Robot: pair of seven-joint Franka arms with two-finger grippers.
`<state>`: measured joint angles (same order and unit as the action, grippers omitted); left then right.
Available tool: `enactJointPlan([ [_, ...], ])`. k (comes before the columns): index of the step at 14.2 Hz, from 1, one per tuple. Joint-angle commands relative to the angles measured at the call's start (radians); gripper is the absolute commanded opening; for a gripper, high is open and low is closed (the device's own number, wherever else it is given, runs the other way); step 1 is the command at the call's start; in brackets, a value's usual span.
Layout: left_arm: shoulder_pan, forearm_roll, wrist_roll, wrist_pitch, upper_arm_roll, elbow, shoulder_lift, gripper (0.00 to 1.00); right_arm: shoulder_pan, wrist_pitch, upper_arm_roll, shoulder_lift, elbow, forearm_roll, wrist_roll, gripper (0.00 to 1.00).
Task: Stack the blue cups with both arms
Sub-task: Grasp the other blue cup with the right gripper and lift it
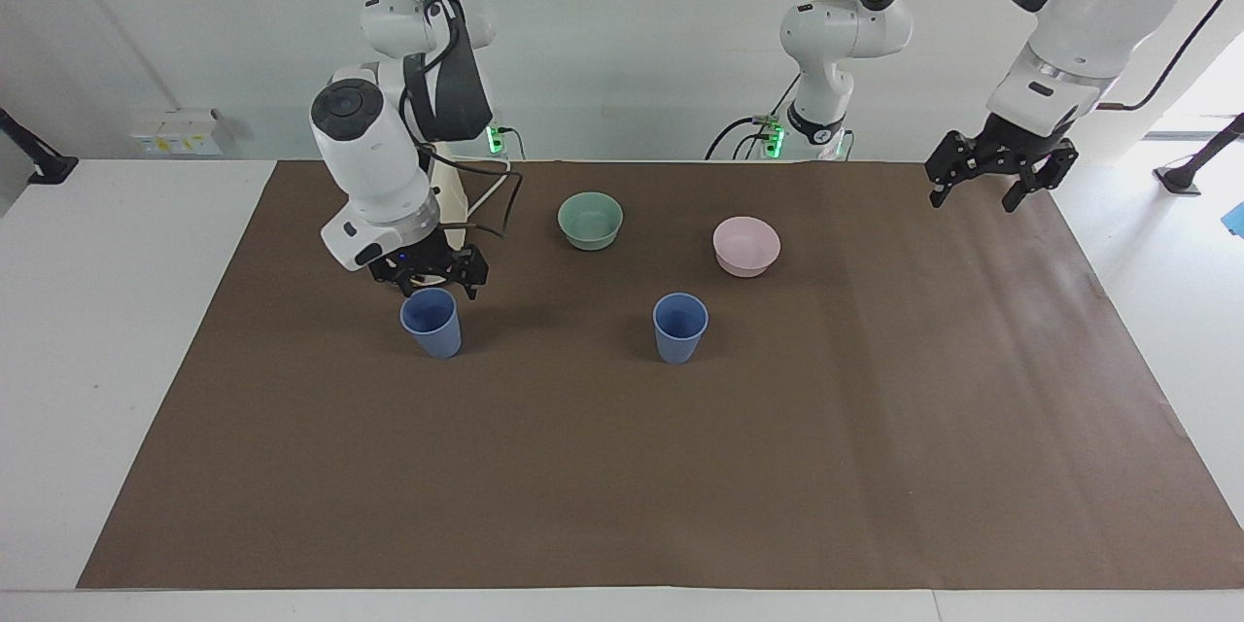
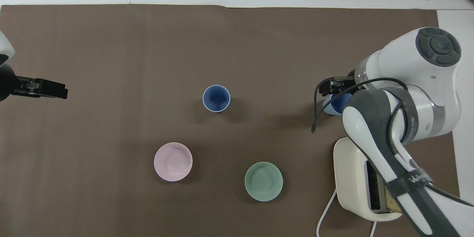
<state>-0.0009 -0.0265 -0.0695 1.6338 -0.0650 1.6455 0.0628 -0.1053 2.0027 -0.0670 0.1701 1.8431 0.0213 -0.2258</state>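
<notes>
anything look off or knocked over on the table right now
Nothing stands out. Both blue cups stand upright and apart on the mat, and the green bowl and pink bowl sit level. No spills show.

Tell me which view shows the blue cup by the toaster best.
The facing view: the cup stands fully visible just below the open right gripper. Overhead, the right arm hides part of it.

White table (image 1: 117, 330), brown mat (image 1: 680, 466) bearing two blue cups (image 1: 431, 322) (image 1: 679, 327), green bowl (image 1: 590, 220), pink bowl (image 1: 746, 246), toaster (image 2: 351, 177)
</notes>
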Motion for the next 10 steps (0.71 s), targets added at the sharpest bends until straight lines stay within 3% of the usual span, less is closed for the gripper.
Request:
enactJointPlan([
  [1, 0.009, 0.020, -0.010, -0.104, -0.007, -0.088, -0.008, 1.00, -0.004, 0.059, -0.001, 0.020, 0.030, 0.017, -0.006, 1.00],
  [10, 0.009, 0.013, -0.003, -0.149, -0.009, -0.087, 0.022, 1.00, -0.008, 0.087, 0.001, 0.048, 0.079, 0.014, 0.022, 1.00],
])
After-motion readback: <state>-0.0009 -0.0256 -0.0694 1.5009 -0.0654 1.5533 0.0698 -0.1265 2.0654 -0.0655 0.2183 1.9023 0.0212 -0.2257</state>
